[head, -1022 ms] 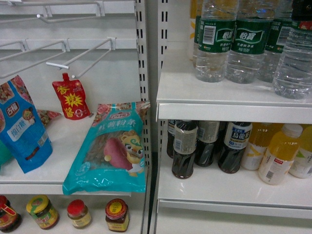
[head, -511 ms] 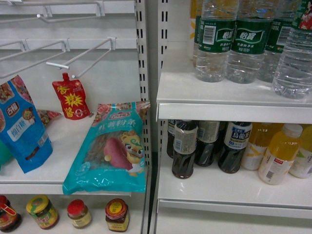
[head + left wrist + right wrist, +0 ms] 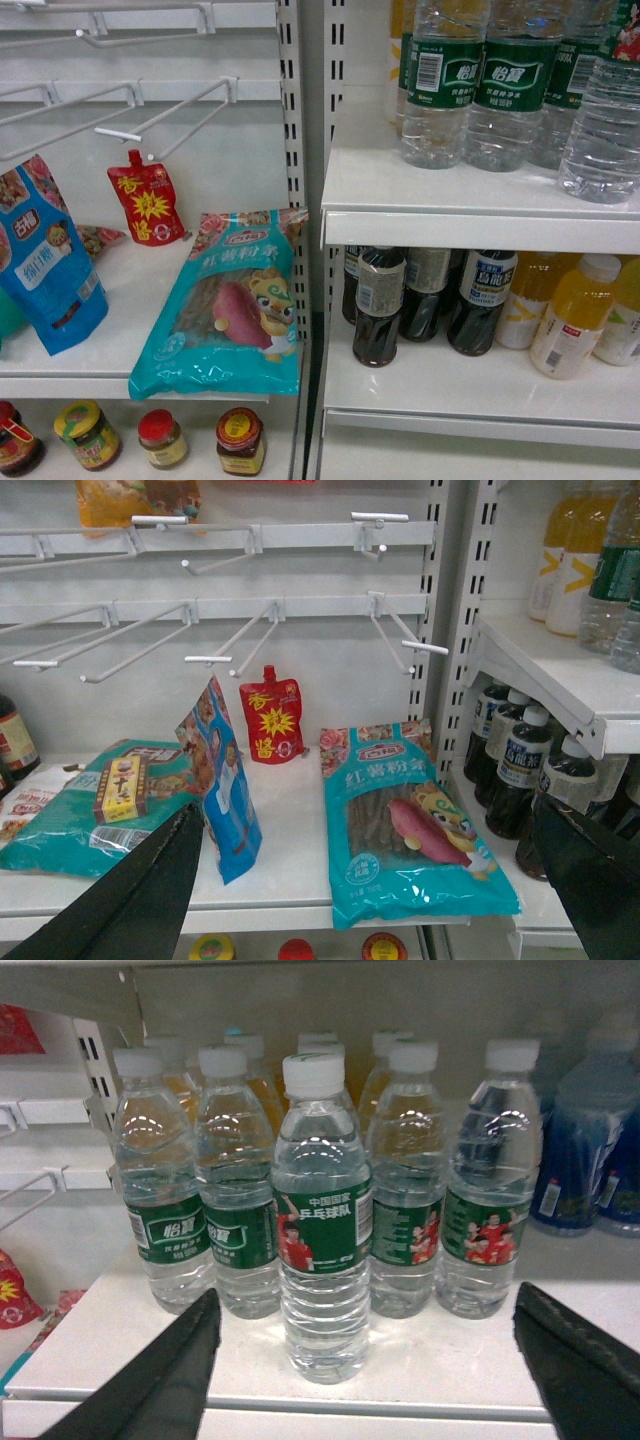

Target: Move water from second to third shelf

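Since the dark bit has gone from the top right corner, the right hand (image 3: 365, 1305) is spread wide, facing the front water (image 3: 322, 1260) near the shelf (image 3: 450, 1365) edge, not pinching it yet.

front water bottle (image 3: 321, 1215) stands forward, open both sides | other water bottles (image 3: 240, 1200) crowd just behind

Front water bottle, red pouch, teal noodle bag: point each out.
Front water bottle (image 3: 322, 1230), right wrist view, on its green label.
Red pouch (image 3: 145, 203), head view, mid-body.
Teal noodle bag (image 3: 408, 820), left wrist view, on the clear window.
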